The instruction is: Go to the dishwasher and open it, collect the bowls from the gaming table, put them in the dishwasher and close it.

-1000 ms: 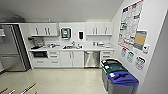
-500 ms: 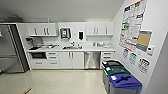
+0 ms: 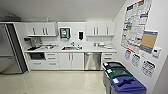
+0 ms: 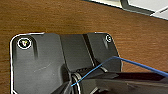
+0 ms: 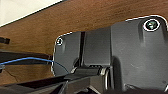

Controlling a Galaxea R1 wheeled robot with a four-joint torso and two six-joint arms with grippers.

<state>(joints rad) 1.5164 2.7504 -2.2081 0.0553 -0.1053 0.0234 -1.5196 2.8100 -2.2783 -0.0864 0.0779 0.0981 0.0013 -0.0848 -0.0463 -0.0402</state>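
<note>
Approach step: the dishwasher (image 3: 92, 60) sits shut at twelve o'clock, across the floor (image 3: 57, 82). Reaching its handle comes first. Gripper states: can't tell.

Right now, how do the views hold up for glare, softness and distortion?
Head view: soft throughout, glare on the pale floor before the dishwasher, wide-angle bending at the right wall's posters. Both wrist views: evenly lit and blurry, with wood-grain surface behind the robot's dark plate.
</note>
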